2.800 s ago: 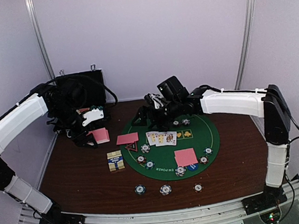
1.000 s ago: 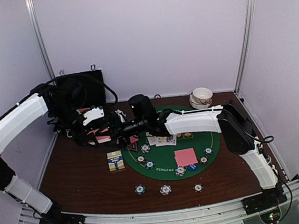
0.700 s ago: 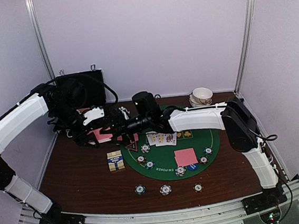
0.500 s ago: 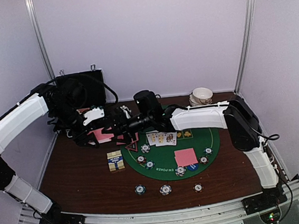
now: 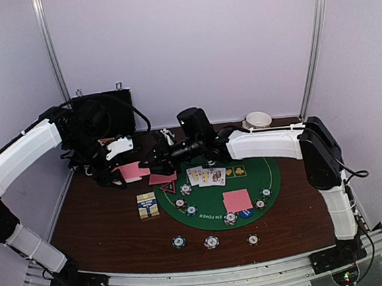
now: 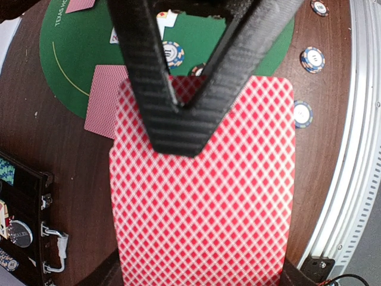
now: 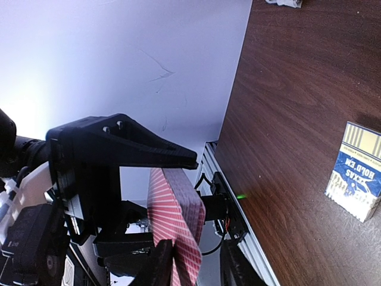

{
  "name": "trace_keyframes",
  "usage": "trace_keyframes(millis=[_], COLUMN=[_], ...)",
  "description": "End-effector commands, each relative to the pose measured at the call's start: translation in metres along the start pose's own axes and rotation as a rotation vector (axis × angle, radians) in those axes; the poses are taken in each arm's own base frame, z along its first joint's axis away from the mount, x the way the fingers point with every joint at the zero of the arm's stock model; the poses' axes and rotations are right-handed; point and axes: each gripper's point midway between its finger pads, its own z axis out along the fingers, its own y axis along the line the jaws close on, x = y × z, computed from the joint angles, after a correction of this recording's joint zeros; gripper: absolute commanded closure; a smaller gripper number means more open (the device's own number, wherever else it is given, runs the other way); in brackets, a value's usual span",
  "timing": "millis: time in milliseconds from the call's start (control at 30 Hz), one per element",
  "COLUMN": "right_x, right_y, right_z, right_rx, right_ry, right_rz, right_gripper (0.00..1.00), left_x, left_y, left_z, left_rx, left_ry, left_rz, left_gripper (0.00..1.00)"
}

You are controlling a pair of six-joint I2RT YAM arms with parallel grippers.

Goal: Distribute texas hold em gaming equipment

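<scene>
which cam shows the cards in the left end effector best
Left wrist: the pink-backed cards fill the frame, back pattern plain. Top external shows them small and far; right wrist sees them nearly edge-on.

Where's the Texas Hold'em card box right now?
In the top view the card box lies on the bare wood just off the green mat's left edge, beside the black-and-red triangular marker, toward the left arm's side.

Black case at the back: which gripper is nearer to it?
Left. The left gripper sits just in front of the black case; the right gripper is farther right, by the green mat.
</scene>
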Motion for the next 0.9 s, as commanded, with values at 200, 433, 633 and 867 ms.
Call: trace_keyframes(millis=[200,433,633,867], right_x=[0.004,0.005,0.003,-0.02], right_y=[0.041,0.049,0.048,0.04], right_z=[-0.025,-0.026,-0.029,-0.073], right_rx=[-0.045,-0.089,-0.1,-0.082], right_ry=[-0.029,-0.022,-0.013,-0.088], right_rz=[-0.041,-0.017,-0.003,-0.001], right_gripper=[0.85,0.96,1.0,1.0], left_x=[-0.008,-0.008,-0.005,-0.001], left_y=[0.004,0.005,0.006,0.007], left_z=[-0.01,-0.008,-0.007,-0.006], left_rx=[-0.03,-0.03,-0.036,-0.046], left_ry=[-0.034,-0.027,-0.017,0.001], left_rz=[0.015,0.014,0.014,0.017], left_gripper=[1.0,1.0,1.0,1.0])
